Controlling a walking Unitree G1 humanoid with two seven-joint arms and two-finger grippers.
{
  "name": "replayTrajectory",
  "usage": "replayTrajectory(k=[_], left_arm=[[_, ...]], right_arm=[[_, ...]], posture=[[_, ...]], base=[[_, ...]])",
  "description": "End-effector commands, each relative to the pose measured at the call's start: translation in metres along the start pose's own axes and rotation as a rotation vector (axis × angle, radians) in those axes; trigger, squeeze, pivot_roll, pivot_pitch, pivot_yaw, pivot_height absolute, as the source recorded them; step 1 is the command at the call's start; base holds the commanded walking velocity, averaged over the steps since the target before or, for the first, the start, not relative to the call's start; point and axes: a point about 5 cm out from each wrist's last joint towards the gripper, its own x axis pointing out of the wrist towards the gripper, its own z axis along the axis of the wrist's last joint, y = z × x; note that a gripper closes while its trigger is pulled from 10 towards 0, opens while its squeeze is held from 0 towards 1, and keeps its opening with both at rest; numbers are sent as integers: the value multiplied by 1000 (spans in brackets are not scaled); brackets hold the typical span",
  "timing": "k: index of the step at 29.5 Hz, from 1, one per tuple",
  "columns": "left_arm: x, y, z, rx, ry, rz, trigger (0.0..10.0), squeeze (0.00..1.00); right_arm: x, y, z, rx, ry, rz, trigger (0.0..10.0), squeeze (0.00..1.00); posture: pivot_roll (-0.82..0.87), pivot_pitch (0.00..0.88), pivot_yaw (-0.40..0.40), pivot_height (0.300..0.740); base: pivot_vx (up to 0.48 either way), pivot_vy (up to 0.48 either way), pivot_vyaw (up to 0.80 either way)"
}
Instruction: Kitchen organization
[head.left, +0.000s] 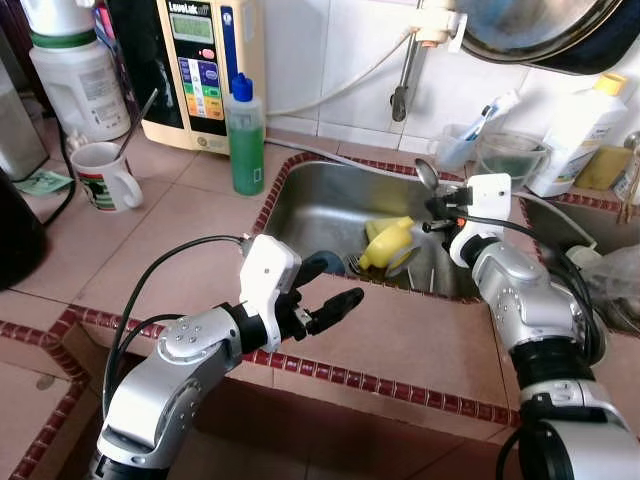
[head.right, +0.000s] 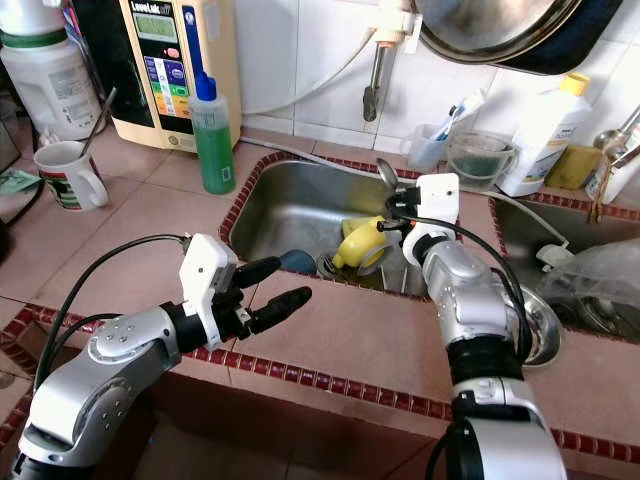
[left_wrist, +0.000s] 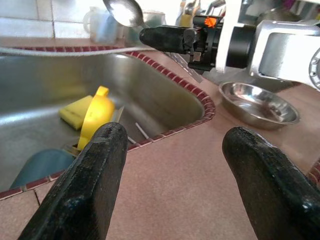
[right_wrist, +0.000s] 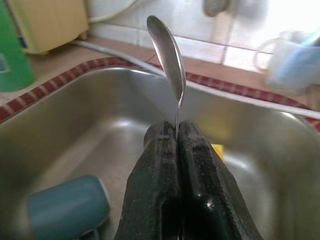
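The right pincer (right_wrist: 176, 131) is clenched on a spoon (right_wrist: 168, 55), pinching its handle so the bowl stands upright above the fingertips; it hangs over the right part of the sink (head.left: 300, 205), near the far rim. The left pincer (head.left: 335, 287) is released, its two fingers (left_wrist: 85, 185) spread wide and holding nothing, over the tiled desk (head.left: 400, 340) at the sink's near edge. In the sink lie a yellow cup (head.left: 388, 245) on its side, a yellow sponge (left_wrist: 75, 111) behind it and a blue cup (right_wrist: 67, 207) tipped over toward the near left corner. A green bottle (head.left: 245, 140) with a blue cap stands on the desk just beside the sink's far left corner, and a white mug (head.left: 105, 175) with a utensil in it stands further left. A steel bowl (left_wrist: 260, 102) sits on the desk to the right of the sink.
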Motion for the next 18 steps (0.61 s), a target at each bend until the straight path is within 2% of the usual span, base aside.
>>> replayTrajectory(k=[1, 9, 14, 18], left_arm=[[1, -2, 9, 6, -21, -5, 10000, 0], [5, -2, 21, 2, -28, -20, 10000, 0], [4, -1, 24, 13, -15, -32, 10000, 0], [3, 0, 25, 12, -7, -35, 10000, 0]], right_arm=[[1, -2, 7, -2, -1, 21, 10000, 0], [0, -1, 11, 38, 6, 92, 10000, 0], [-5, -5, -6, 53, 79, 114, 10000, 0], [-7, -8, -12, 107, 96, 113, 10000, 0]], posture=[[100, 113, -75, 740], [91, 179, -56, 740], [90, 196, -42, 740], [94, 199, -40, 740]], base=[[0, 0, 0], [0, 0, 0], [0, 0, 0], [0, 0, 0]])
